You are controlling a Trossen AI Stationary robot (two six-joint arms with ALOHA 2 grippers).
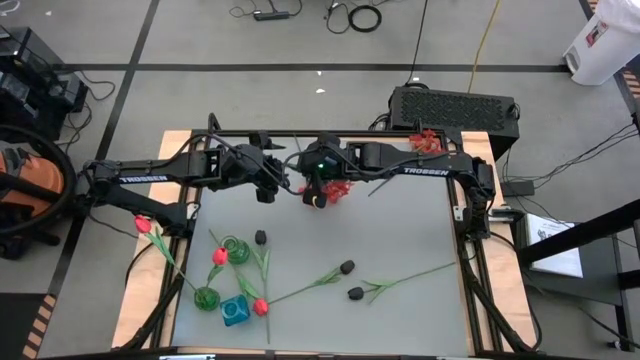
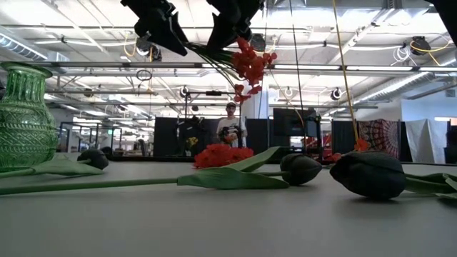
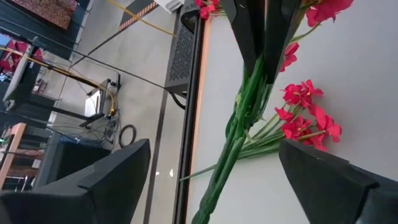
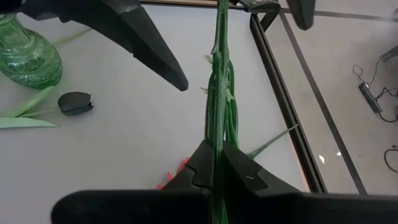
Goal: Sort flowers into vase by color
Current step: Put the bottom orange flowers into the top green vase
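High view: right gripper (image 1: 318,192) clamps the red spray's (image 1: 340,188) stems above the tabletop (image 1: 400,240); left gripper (image 1: 268,190), beside the spray, gapes empty. Close squarely on the stems.

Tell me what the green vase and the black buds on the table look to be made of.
Green vase: looks like clear green glass, ribbed and glossy, with light passing through; moulded plastic can't be ruled out. Black buds: likely fabric or soft plastic; matte, dull, smoothly folded petals on flat green stems, so artificial.
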